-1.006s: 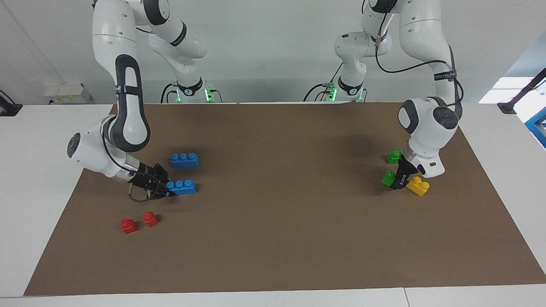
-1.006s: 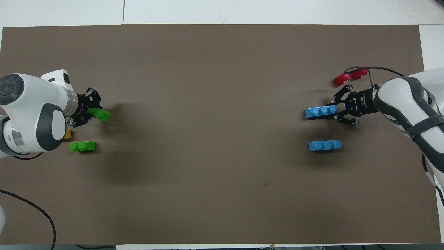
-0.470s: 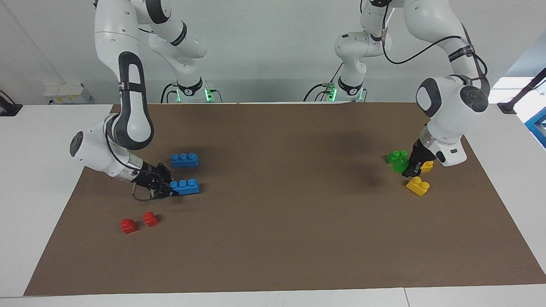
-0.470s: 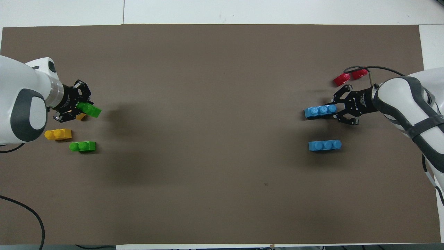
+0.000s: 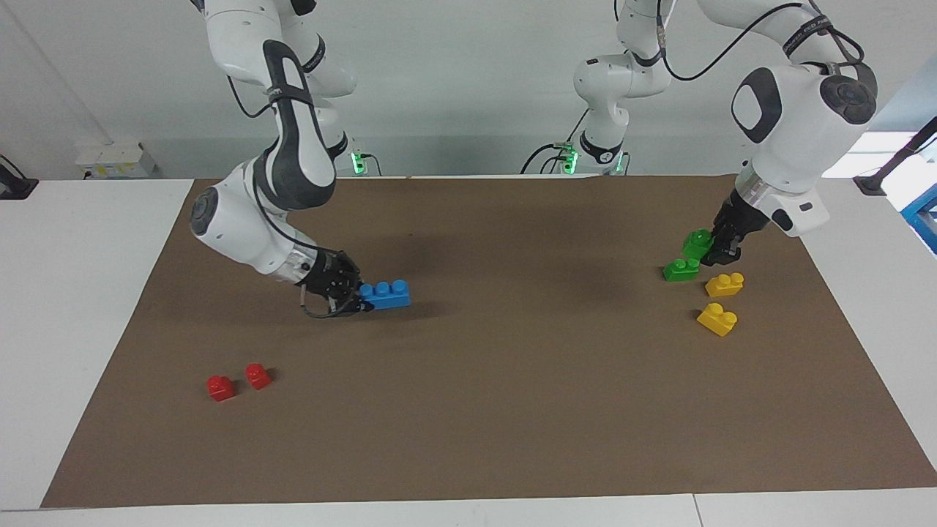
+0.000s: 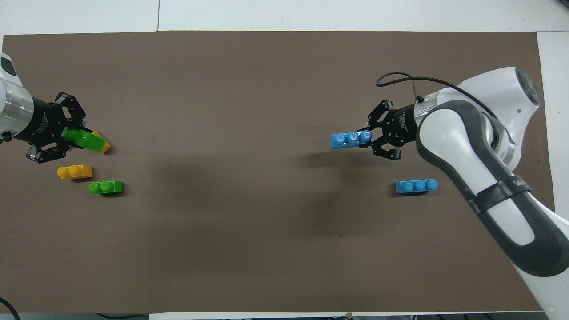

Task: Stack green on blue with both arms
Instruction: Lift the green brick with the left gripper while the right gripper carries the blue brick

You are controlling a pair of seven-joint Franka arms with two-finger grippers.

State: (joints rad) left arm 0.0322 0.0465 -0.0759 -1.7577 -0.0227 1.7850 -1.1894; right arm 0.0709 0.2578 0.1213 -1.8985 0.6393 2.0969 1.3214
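**Both bricks lifted clear of the mat**

Since the earlier frame, both arms have risen and the right arm has carried its brick inward. We see the right gripper [image 5: 360, 298] at centre-left of the facing view, its fingers pinching one end of a blue brick [image 5: 386, 294] held level above the brown mat [image 5: 512, 410]. At the lower right of the overhead view, the second blue brick [image 6: 416, 186] lies on the mat. We see the left gripper [image 5: 716, 247] right of centre in the facing view, fingers clamped on a green brick [image 5: 697, 243] raised over the mat. The second green brick [image 5: 680, 270] lies just below it in the frame, with two yellow bricks [image 5: 724, 284] lower still. Two red bricks [image 5: 238, 381] sit at the lower left of the facing view.
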